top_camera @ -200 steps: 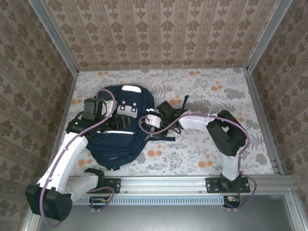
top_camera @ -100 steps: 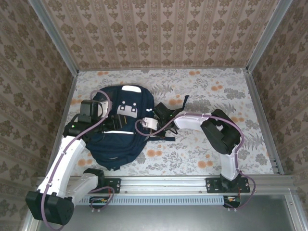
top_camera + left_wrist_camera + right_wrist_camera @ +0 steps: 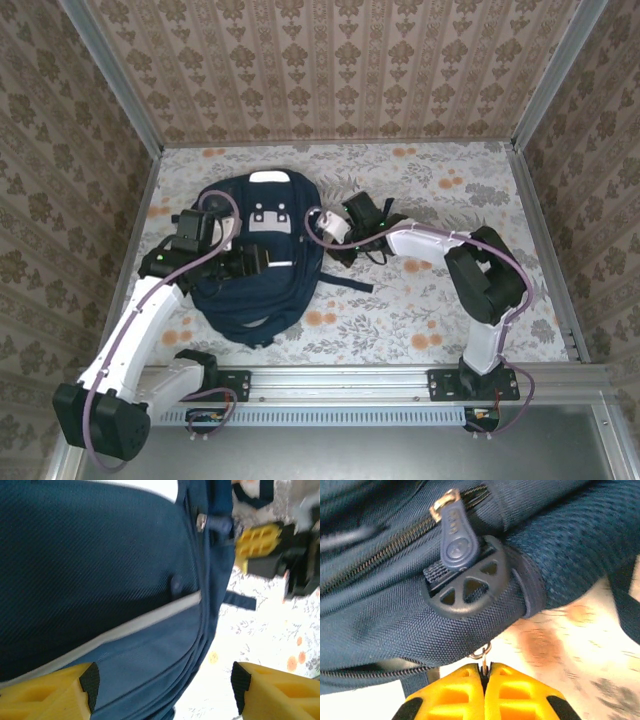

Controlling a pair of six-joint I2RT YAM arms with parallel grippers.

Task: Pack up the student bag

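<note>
Pinching a zip ring (image 3: 481,654) at the bag (image 3: 256,312) side with right claw (image 3: 485,672) clenched tight, hovering left claw (image 3: 162,685) spread wide over the navy front.

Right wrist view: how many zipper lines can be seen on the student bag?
2. The upper zipper runs diagonally at upper left, ending at the blue pull tab. The lower zipper lies at lower left, beside the right hand pinching a metal ring. Others may be hidden.
</note>
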